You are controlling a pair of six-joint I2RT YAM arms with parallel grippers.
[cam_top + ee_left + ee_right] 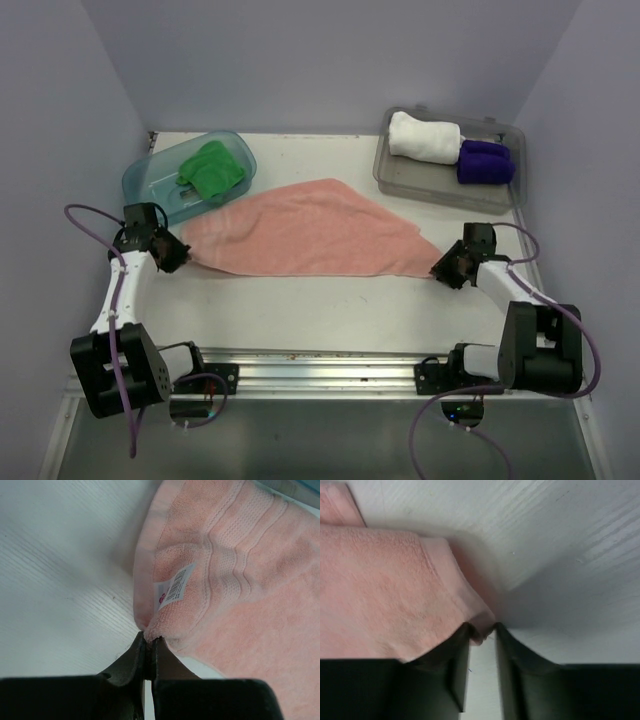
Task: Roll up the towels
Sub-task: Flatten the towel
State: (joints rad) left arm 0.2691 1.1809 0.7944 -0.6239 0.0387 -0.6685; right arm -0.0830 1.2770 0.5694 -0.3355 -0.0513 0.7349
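Reaches both arms low and outward over the table. Clamps the left gripper tight on the left corner of the pink towel, spread flat mid-table. Straddles the right corner with the right gripper, jaws apart. Behind: green towel in a teal tub; white towel and purple towel rolled in a grey tray. Shows, from the left wrist only, a barcode label near the pinched corner.

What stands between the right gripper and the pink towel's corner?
Nothing visible. The corner tip of the pink towel lies in the gap between the fingers of the right gripper, jaws apart. The left gripper is shut on the opposite corner.
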